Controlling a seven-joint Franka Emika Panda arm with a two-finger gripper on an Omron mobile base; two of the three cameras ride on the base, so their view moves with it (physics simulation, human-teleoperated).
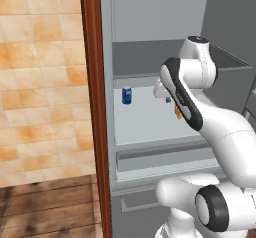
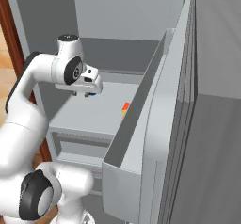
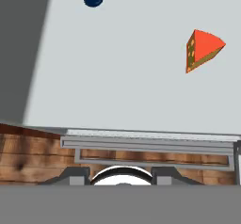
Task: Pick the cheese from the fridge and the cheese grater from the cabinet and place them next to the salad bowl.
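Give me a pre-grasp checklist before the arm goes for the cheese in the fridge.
1. Fridge door open, shelf reachable: ok.
2. Cheese located, lying on the shelf, nothing touching it: ok.
3. Blue can clear of the cheese, standing far across the shelf: ok.
4. Gripper centred over the cheese: not ok, wedge sits off to one side in the hand view.
5. Jaws empty: ok, nothing between them.
6. Jaw width enough for the wedge: cannot tell.
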